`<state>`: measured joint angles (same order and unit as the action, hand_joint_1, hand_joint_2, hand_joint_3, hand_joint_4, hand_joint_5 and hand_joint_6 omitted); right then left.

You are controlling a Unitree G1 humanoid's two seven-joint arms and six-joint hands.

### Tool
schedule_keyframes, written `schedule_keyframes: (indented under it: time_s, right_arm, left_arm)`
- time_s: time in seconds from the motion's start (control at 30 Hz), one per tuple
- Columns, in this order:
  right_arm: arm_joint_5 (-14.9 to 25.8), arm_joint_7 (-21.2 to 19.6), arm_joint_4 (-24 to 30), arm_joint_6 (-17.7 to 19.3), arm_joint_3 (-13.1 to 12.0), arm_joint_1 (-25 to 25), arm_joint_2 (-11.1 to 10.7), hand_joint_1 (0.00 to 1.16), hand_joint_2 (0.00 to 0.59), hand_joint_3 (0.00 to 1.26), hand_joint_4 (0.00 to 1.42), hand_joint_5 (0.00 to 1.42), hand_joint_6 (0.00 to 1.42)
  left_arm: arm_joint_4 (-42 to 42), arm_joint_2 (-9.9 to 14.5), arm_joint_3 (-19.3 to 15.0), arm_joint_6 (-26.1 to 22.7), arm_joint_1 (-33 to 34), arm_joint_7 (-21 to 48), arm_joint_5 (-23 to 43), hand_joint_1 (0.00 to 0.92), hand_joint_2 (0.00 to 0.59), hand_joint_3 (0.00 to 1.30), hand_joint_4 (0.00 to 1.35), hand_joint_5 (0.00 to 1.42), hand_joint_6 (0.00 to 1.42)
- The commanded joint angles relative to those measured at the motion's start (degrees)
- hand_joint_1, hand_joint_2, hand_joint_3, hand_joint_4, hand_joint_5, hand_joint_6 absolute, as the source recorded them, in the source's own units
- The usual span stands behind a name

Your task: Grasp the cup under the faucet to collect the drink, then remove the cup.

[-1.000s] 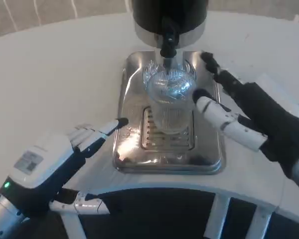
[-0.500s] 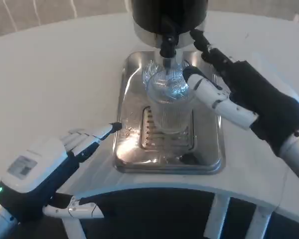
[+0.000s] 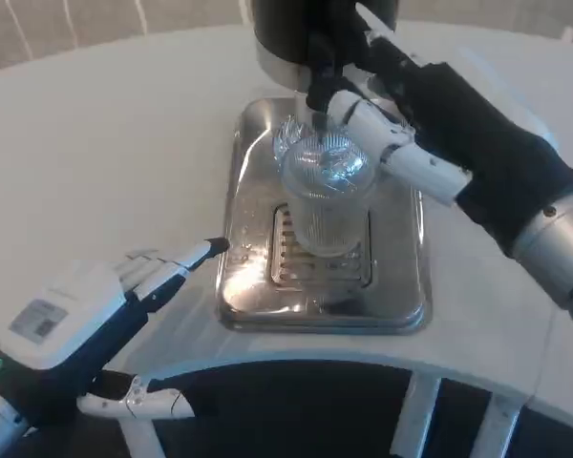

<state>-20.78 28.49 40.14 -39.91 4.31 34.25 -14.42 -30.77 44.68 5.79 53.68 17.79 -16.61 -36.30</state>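
Observation:
A clear ribbed cup (image 3: 325, 205) stands upright on the grate of the steel drip tray (image 3: 401, 286), right below the black faucet (image 3: 322, 81) of the dark dispenser (image 3: 282, 33). My right hand (image 3: 439, 114) is up at the faucet, above and right of the cup's rim. Its white thumb (image 3: 382, 143) lies beside the spout and a dark finger (image 3: 374, 43) reaches along the dispenser body. I cannot tell whether it touches the faucet. My left hand (image 3: 86, 324) hovers at the lower left with fingers stretched toward the tray, holding nothing.
The tray sits on a round white table (image 3: 115, 143) whose near edge runs just below the tray. White table legs (image 3: 415, 415) show under the edge against a dark floor.
My right hand has risen from beside the cup up to the faucet and dispenser. My left hand has drawn back slightly toward the lower left. The cup has stayed put.

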Motion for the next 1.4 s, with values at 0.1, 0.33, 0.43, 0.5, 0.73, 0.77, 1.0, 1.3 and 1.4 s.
schedule_keyframes:
  time_s: [0.1, 0.33, 0.43, 0.5, 0.73, 0.77, 1.0, 1.3, 1.4]
  right_arm:
    - [2.08, -1.27, -0.33, -1.54, 1.57, 1.58, -0.32, 0.19, 0.504, 0.0, 0.0, 0.0, 0.0]
    - [3.81, -1.58, -0.73, -2.39, 2.78, 1.99, -0.94, 0.19, 0.505, 0.0, 0.0, 0.0, 0.0]
    - [4.51, -1.4, -0.64, -2.71, 3.32, 1.9, -1.64, 0.18, 0.505, 0.0, 0.0, 0.0, 0.0]
    - [4.87, -1.3, -0.48, -2.97, 3.76, 1.77, -2.17, 0.18, 0.505, 0.0, 0.0, 0.0, 0.0]
    - [5.13, -0.26, -0.09, -3.46, 6.52, 2.38, -4.72, 0.18, 0.503, 0.0, 0.0, 0.0, 0.0]
    - [5.18, -0.25, -0.04, -3.42, 6.89, 2.48, -5.1, 0.18, 0.503, 0.0, 0.0, 0.0, 0.0]
    - [4.95, -0.13, -0.01, -2.2, 9.82, 3.2, -6.94, 0.16, 0.498, 0.0, 0.0, 0.0, 0.0]
    - [2.36, 0.86, -0.15, 1.5, 13.49, 4.35, -10.25, 0.12, 0.492, 0.0, 0.0, 0.0, 0.0]
    - [0.94, 1.29, -0.06, 3.04, 15.03, 4.72, -11.5, 0.11, 0.495, 0.0, 0.0, 0.0, 0.0]
  left_arm:
    - [0.63, 0.3, -0.51, -0.55, -1.24, 1.19, 0.75, 0.066, 0.075, 0.09, 0.08, 0.17, 0.2]
    - [1.25, 0.36, -0.89, -0.76, -1.51, 1.51, 1.0, 0.065, 0.075, 0.1, 0.08, 0.17, 0.2]
    - [1.35, 0.36, -1.0, -0.89, -1.52, 1.75, 1.15, 0.065, 0.075, 0.1, 0.08, 0.17, 0.2]
    - [1.38, 0.37, -1.02, -0.9, -1.5, 1.93, 1.2, 0.065, 0.075, 0.11, 0.08, 0.17, 0.2]
    - [1.77, 0.47, -1.18, -1.01, -1.75, 2.23, 1.46, 0.064, 0.075, 0.11, 0.08, 0.17, 0.2]
    - [1.83, 0.53, -1.27, -1.03, -1.86, 2.29, 1.53, 0.064, 0.075, 0.11, 0.08, 0.17, 0.2]
    - [2.4, 0.94, -1.89, -1.23, -2.82, 2.62, 2.17, 0.064, 0.075, 0.11, 0.08, 0.16, 0.2]
    - [3.4, 0.98, -3.25, -1.64, -4.13, 3.37, 2.72, 0.064, 0.075, 0.11, 0.08, 0.16, 0.2]
    - [3.79, 1.0, -3.55, -1.75, -4.54, 3.71, 2.87, 0.063, 0.075, 0.11, 0.08, 0.15, 0.2]
